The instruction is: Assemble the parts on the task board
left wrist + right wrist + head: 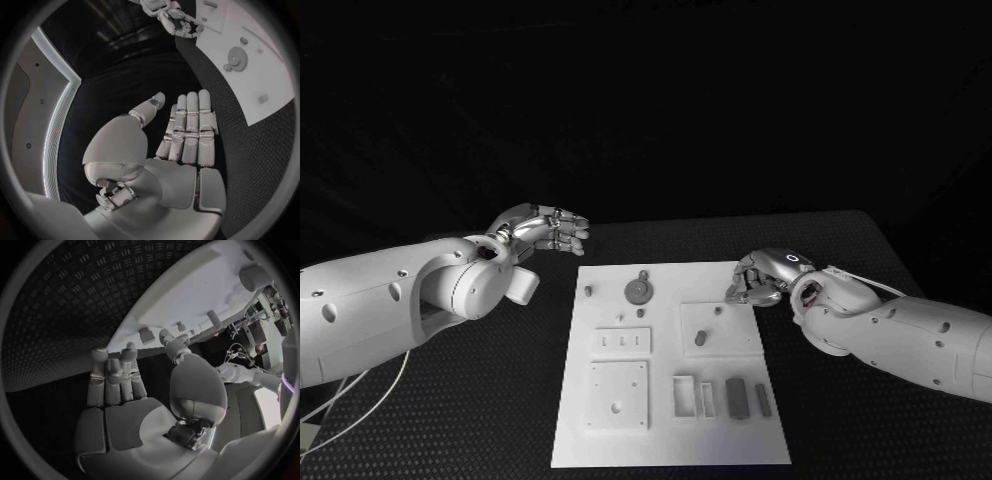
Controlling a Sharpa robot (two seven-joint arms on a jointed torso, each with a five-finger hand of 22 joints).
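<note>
The white task board (668, 440) lies in the middle of the black table. A round grey part (638, 291) sits near its far edge, and several grey oblong parts (736, 396) lie in a row at its near right. My left hand (545, 230) hovers beyond the board's far left corner with its fingers stretched out and nothing in it (187, 130). My right hand (764, 278) is at the board's right edge near the far corner; its fingers (112, 375) reach toward the board (187, 295) and hold nothing.
A raised square plate (740, 340) with two small grey parts stands at the board's right middle. A slotted block (623, 342) and a square plate (617, 390) are on the left side. Small pegs (589, 291) stand near the far left. Black table surrounds the board.
</note>
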